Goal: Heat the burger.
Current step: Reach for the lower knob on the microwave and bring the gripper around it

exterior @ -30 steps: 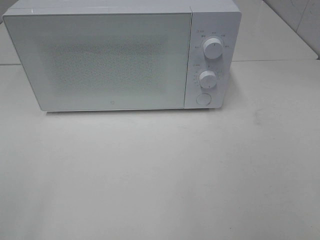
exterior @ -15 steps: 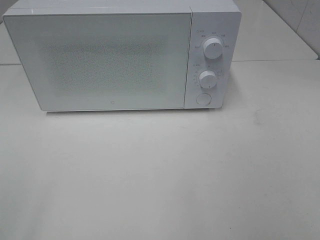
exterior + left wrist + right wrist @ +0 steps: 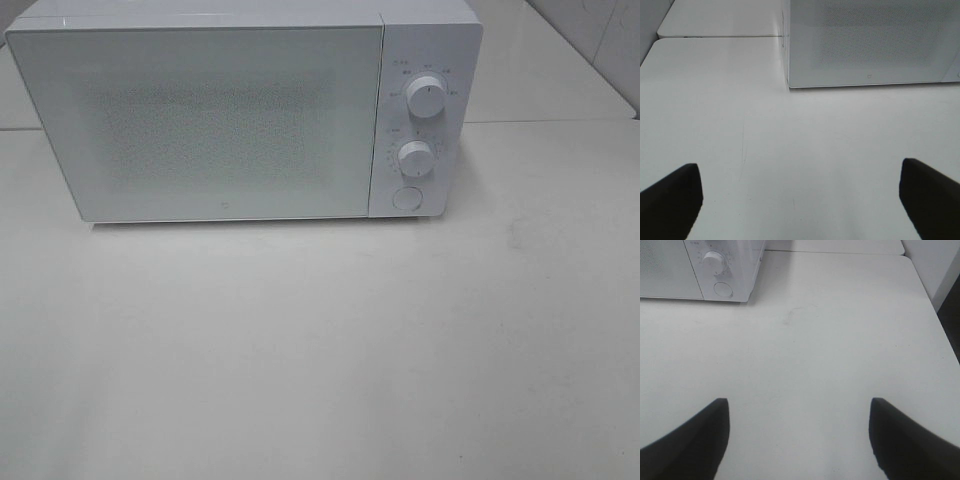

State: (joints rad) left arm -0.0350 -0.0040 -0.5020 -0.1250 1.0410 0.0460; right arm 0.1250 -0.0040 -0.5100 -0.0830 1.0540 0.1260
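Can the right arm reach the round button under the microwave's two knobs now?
Probably yes: the right gripper is open and empty, and only bare table lies between it and the round button.

The boxy white microwave oven [image 3: 420, 40] has a smooth, satin shell; painted metal or hard plastic, I can't tell which. Its wide pale door panel [image 3: 200, 120] looks glassy, with a fine grey dotted mesh showing behind it. The upper round white knob [image 3: 426, 97], the lower round white knob [image 3: 415, 156] and the round white push button [image 3: 406, 197] look like smooth moulded plastic with a slight shine. The broad off-white table top [image 3: 320, 350] is hard and smooth with a soft sheen, marked by faint scuffs and hairline scratches. The left gripper [image 3: 800, 200] and right gripper [image 3: 799, 440] have dull black, matt fingers.
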